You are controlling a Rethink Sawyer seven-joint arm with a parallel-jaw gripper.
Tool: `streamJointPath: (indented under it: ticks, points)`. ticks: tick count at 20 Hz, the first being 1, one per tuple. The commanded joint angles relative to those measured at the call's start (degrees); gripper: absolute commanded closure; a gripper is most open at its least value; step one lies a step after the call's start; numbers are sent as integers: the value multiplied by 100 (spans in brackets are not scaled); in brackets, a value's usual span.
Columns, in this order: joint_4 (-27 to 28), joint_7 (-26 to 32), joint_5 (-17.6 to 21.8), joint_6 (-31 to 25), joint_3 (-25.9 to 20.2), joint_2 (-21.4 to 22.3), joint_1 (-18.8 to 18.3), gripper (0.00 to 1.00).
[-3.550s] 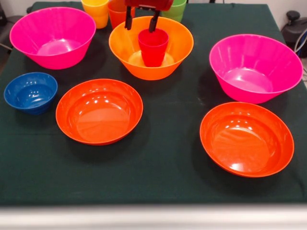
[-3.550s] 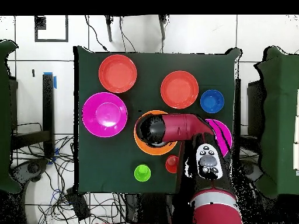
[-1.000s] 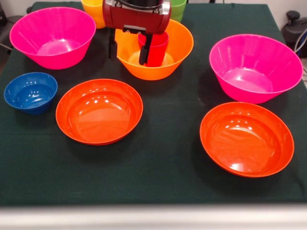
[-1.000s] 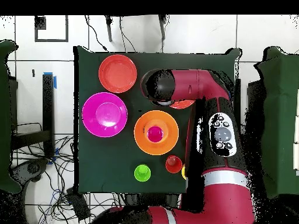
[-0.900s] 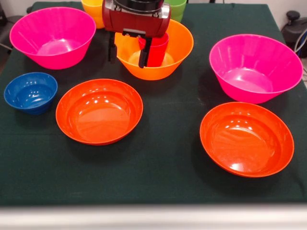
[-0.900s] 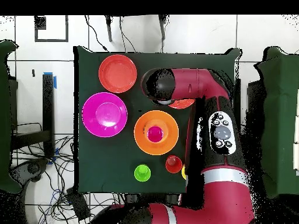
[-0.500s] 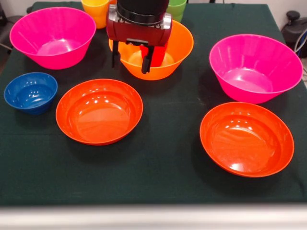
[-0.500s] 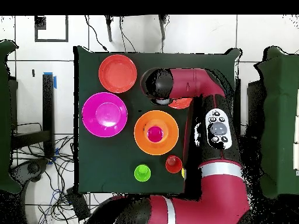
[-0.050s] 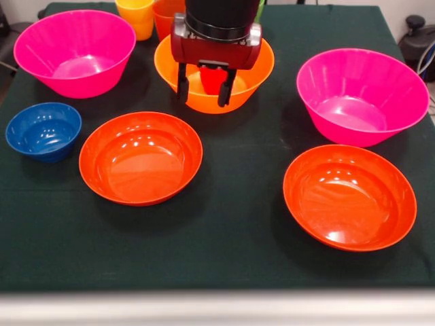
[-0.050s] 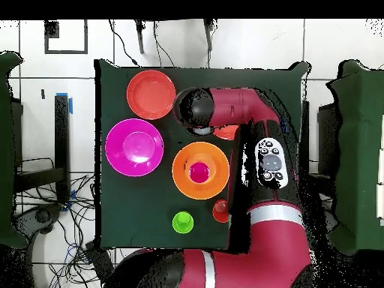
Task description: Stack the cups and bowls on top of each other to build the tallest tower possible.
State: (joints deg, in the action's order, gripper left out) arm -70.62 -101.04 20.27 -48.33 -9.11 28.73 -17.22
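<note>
The large orange bowl (image 9: 253, 62) stands at the back centre with the red cup (image 9: 210, 80) upright inside it; from above the bowl (image 10: 184, 171) rings the cup (image 10: 199, 172). My gripper (image 9: 203, 88) hangs open and empty just in front of that bowl's near wall, and the cup shows between its fingers. Two pink bowls (image 9: 75, 51) (image 9: 362, 95) flank the orange one. Nearer lie two shallow red-orange bowls (image 9: 141, 157) (image 9: 349, 197). The small blue bowl (image 9: 43, 130) is at the left. The yellow cup (image 9: 136, 13) and orange cup (image 9: 165, 17) stand at the back.
In the overhead view the green cup (image 10: 182, 222) stands near the table's bottom edge. The arm (image 10: 247, 112) covers one red-orange bowl (image 10: 225, 133) and much of the table's right side. Dark green cloth (image 9: 224, 251) covers the table.
The gripper has left the red cup standing in the orange bowl and come out over its near rim. Over the last second it slid to the right in the front view, still open.
</note>
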Motion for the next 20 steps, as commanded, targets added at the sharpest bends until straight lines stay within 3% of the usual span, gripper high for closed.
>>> streamJointPath:
  ticks: [1, 12, 17, 20]
  points:
    - [-254, 362, 7, -204, -417, -142, 25, 0]
    - [-259, 573, 162, 183, -464, -356, -166, 0]
    - [-17, 551, 216, 198, -450, -557, -143, 0]
    - [-164, 285, 138, 73, -341, -321, -8, 0]
